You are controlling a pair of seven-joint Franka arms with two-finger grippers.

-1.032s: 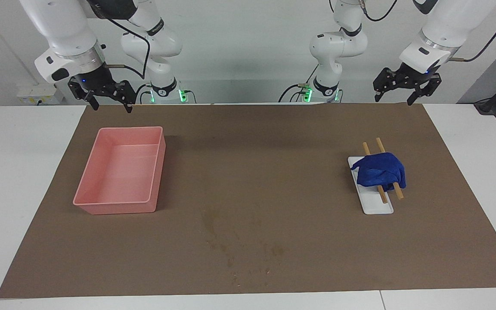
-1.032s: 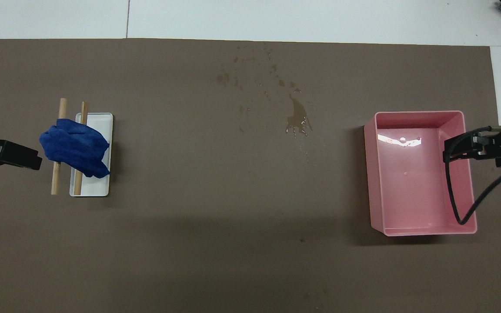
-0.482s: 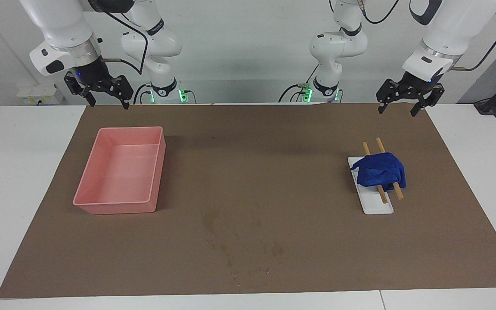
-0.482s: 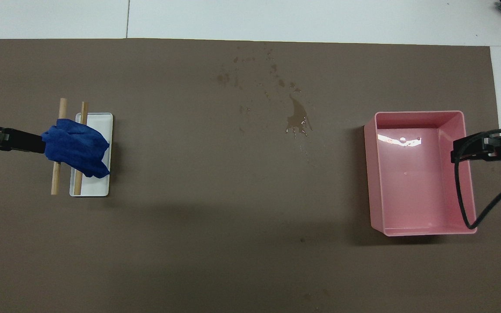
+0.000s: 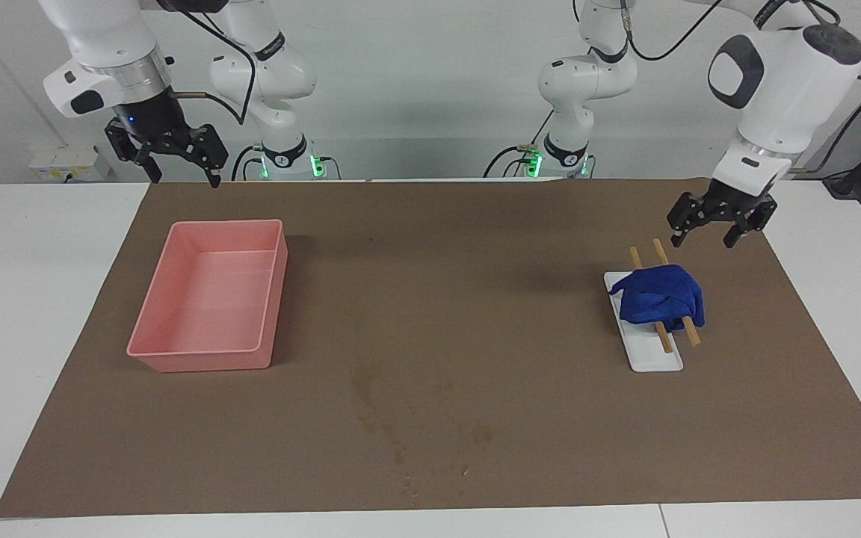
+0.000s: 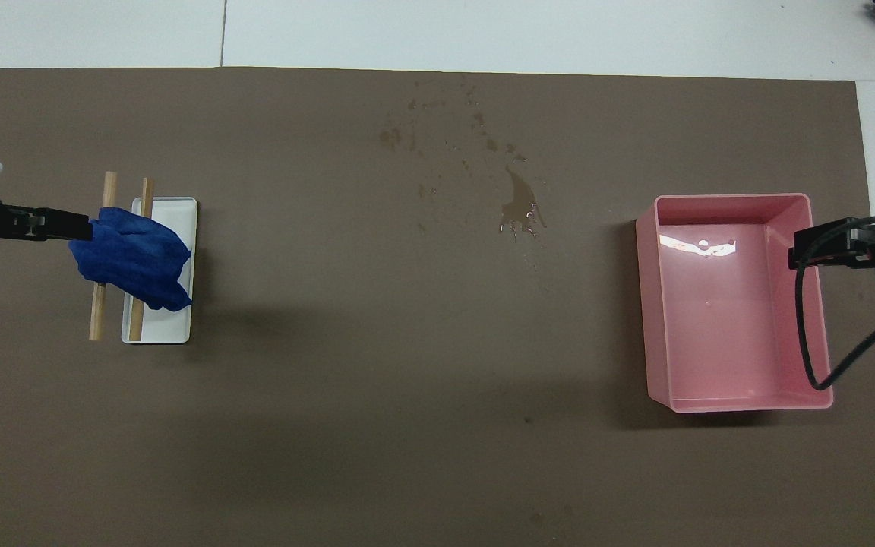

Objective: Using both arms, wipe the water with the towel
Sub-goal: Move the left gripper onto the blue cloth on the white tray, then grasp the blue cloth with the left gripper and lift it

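Left gripper (image 5: 722,228) lowered toward towel (image 5: 661,297), open

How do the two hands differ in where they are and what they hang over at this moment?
The left hand hangs still well up, above the towel; the right hand is higher, up over the pink tray. The left arm is bent down toward its target; the right arm looks parked. Both hands are open and hold nothing.

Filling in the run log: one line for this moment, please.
left gripper: open, above towel | right gripper: open, waiting | water: unwiped
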